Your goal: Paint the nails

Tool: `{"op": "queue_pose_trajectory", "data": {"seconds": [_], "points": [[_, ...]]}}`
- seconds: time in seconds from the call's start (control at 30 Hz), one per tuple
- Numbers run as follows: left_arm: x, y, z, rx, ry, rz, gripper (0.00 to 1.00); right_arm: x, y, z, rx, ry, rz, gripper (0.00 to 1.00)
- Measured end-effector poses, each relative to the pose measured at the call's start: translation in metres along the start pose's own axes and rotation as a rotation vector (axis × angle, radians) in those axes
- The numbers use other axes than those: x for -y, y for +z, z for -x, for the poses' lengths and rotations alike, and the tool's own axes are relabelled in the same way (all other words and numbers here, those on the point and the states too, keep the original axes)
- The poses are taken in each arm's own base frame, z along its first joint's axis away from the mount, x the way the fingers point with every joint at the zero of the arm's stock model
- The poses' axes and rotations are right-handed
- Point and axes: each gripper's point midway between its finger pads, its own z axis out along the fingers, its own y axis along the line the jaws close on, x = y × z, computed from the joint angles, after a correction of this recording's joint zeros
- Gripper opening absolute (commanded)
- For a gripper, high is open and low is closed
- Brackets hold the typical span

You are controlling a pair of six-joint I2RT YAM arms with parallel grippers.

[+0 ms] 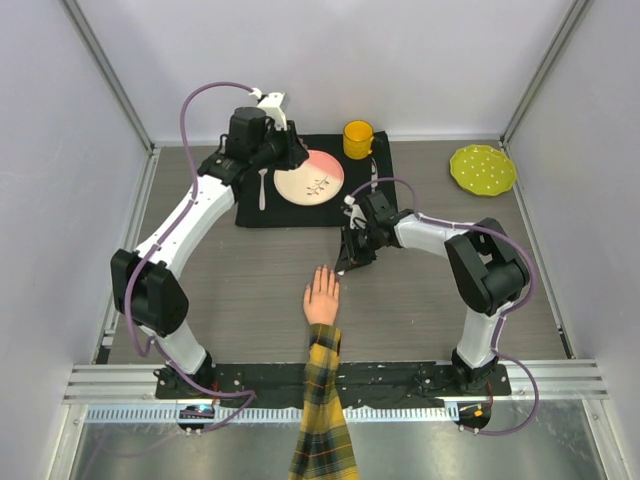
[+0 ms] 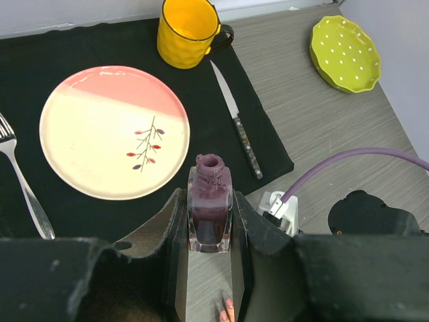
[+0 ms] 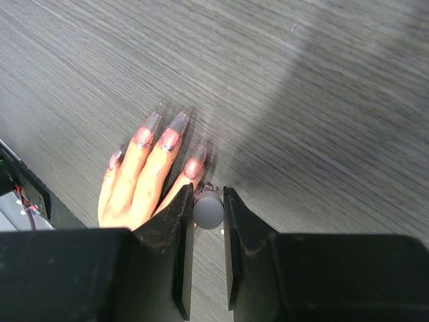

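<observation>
No polish shows on four nails [image 3: 169, 139] of the mannequin hand [image 1: 322, 296] on the tabletop [image 1: 420, 310]; one is hidden. Right end effector [image 3: 208, 196] pinches the brush cap [image 3: 208, 212] beside them; left end effector [image 2: 209, 198] holds the bottle [image 2: 210, 221].

We see our left hand [image 2: 210, 231] gripping an uncapped purple bottle [image 2: 210, 194] upright between its fingers. Beyond it a black mat [image 2: 268, 154] carries a pink-and-cream plate [image 2: 114, 131], a fork [image 2: 20, 181], a yellow mug [image 2: 186, 30] and a knife [image 2: 238, 124]. A green dish [image 2: 345, 54] sits apart on the worktop [image 2: 322, 134]. Two nails peek in below.
</observation>
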Motion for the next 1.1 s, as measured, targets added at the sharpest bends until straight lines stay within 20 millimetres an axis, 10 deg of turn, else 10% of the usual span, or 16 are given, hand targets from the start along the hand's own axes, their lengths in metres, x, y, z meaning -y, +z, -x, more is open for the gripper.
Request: {"op": "queue_pose_trajectory", "data": {"seconds": [1.1], "points": [[0.002,-0.006,0.002,0.008,0.001,-0.002,0.0,-0.008,-0.01,0.011,0.04,-0.023,-0.003,0.01]]}}
